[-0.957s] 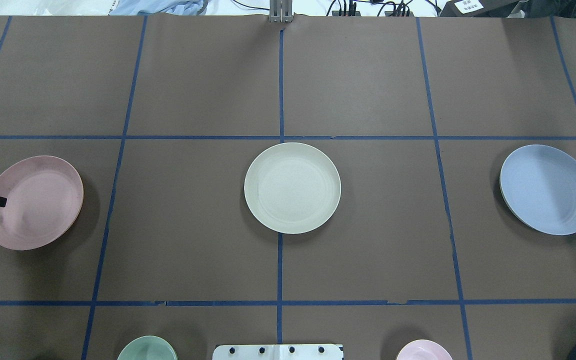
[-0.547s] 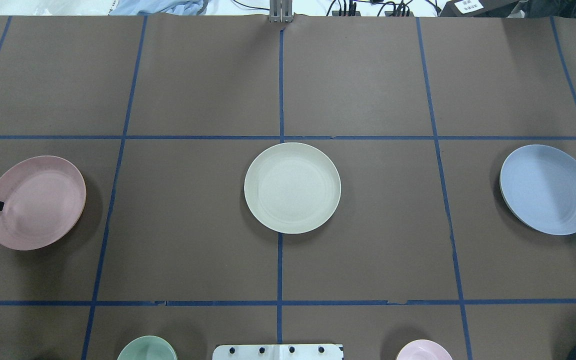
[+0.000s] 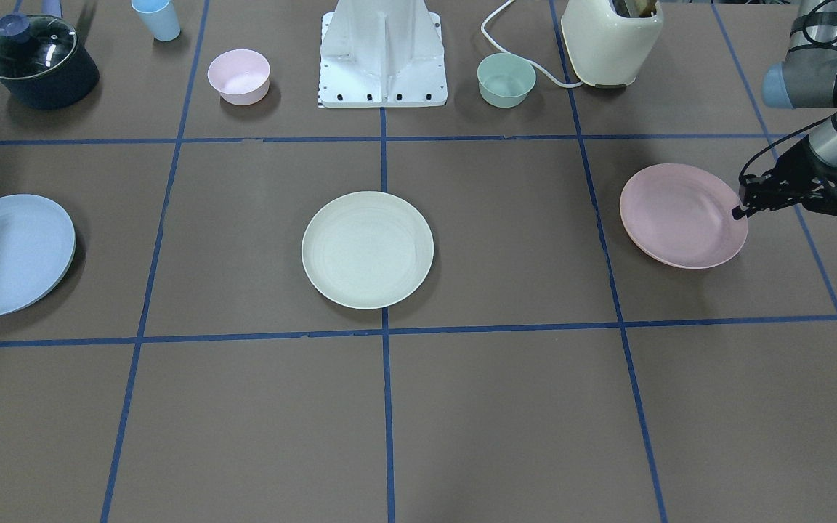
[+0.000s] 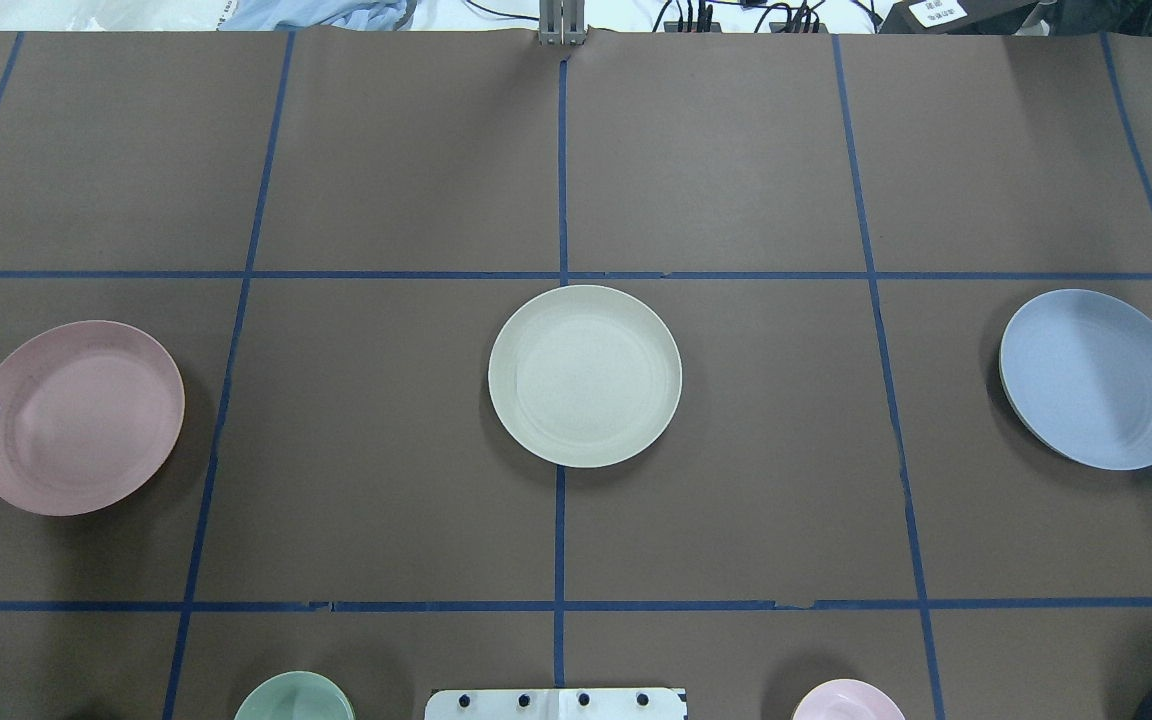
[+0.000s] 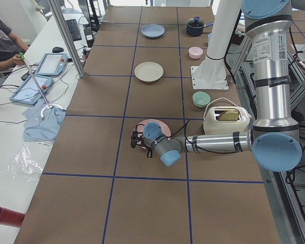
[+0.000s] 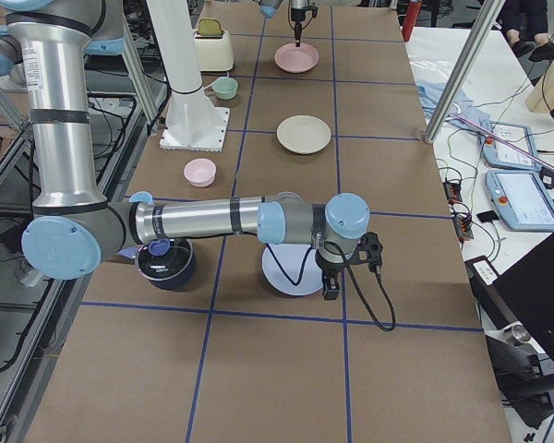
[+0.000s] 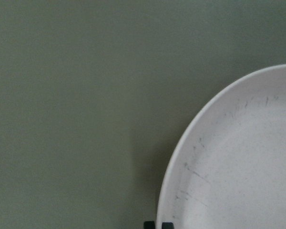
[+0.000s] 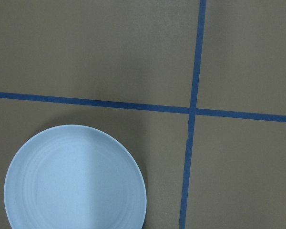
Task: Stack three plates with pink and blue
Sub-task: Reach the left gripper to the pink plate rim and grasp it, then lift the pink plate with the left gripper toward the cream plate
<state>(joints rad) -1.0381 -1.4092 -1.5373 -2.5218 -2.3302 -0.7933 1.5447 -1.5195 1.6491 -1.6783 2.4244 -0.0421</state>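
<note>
While the left pincer (image 3: 738, 212) is clamped on the rim of the pink plate (image 3: 682, 216) at the robot's left end of the counter (image 3: 506, 407), the cream-green plate (image 3: 367, 249) lies at the centre and the light blue plate (image 3: 10, 254) at the far right. The right pincer (image 6: 331, 293) hangs over that plate's edge; it is wide apart.

The bench (image 4: 736, 150) is lit evenly and softly from above, and its matte brown surface is rendered flat. Soft-edged shadows are cast beside the pink plate (image 4: 76, 418) and the blue plate (image 4: 1096, 380). The left wrist view is rendered dim, greyish-green and slightly soft, so the pink plate's colour is washed out.
</note>
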